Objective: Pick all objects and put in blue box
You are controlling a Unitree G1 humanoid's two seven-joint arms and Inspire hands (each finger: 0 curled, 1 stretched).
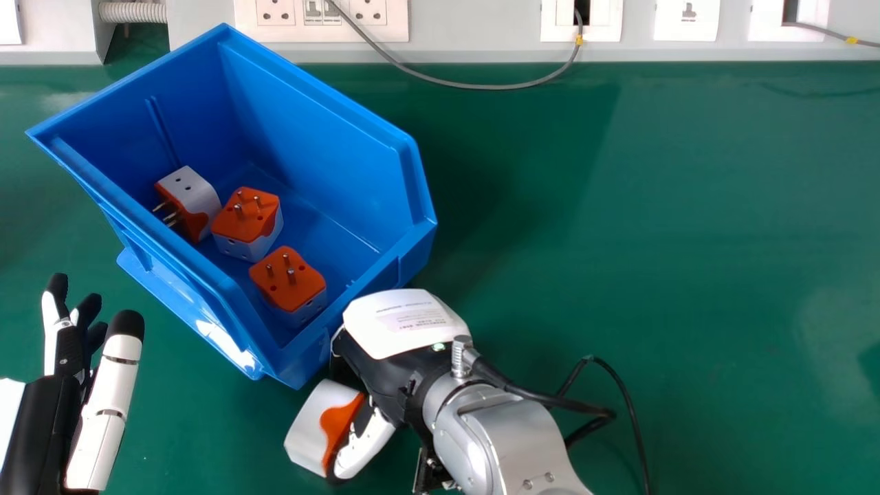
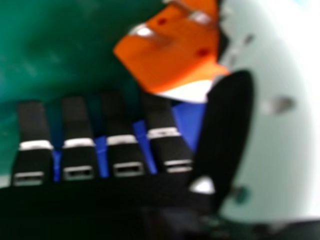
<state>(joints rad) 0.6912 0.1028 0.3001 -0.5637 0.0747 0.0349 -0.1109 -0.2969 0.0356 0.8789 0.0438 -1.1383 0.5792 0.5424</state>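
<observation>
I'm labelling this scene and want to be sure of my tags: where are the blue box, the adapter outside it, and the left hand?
Blue box [image 1: 302, 117]: head view, on an inner wall.
Adapter [image 1: 309, 427]: head view, on its white casing.
Left hand [image 1: 49, 426]: head view, on its black body.

Green worktop [image 1: 687, 240], flat, smooth sheen, pale glare patches at right and far left. Blue plastic storage bin [image 1: 414, 237] sits directly on it, left of centre, upright, turned diagonally, open top. Bin shadow falls on surface to its right. Grey cable [image 1: 509, 86] sags over far side, contact with surface unclear. Black cable [image 1: 629, 402] loops over near side, right of centre, contact also unclear. Small dark patch at right edge.
</observation>
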